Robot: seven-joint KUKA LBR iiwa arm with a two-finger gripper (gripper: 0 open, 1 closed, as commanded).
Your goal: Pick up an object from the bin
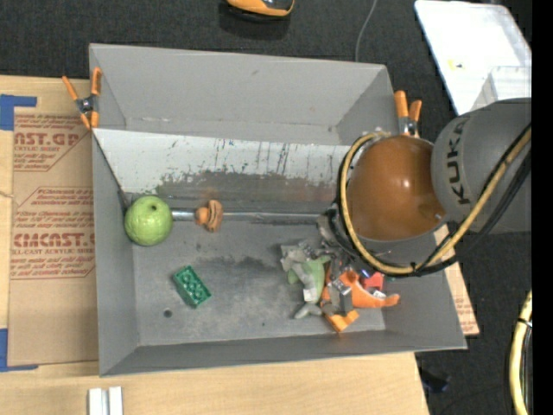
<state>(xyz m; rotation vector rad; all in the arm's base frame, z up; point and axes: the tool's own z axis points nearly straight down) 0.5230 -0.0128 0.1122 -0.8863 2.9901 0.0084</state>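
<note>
The arm's rounded orange-brown wrist cover (389, 188), ringed by yellow and black cables, hangs over the right side of the grey metal bin (233, 93). Beneath it the pincer (333, 268) is down in a heap of small loose things (324, 279) on the right of the bin floor, near the front wall. The cover and the clutter hide it, so I cannot tell whether it is apart, together or clamped on anything. Closest to it lie a crumpled pale green and white piece (302, 266) and a few bright orange plastic bits (370, 298). Well apart, on the left, a round green apple (148, 221) sits by the back wall, a small orange-brown lump (208, 215) just beside it, and a flat green studded brick (191, 286) lies nearer the front.
</note>
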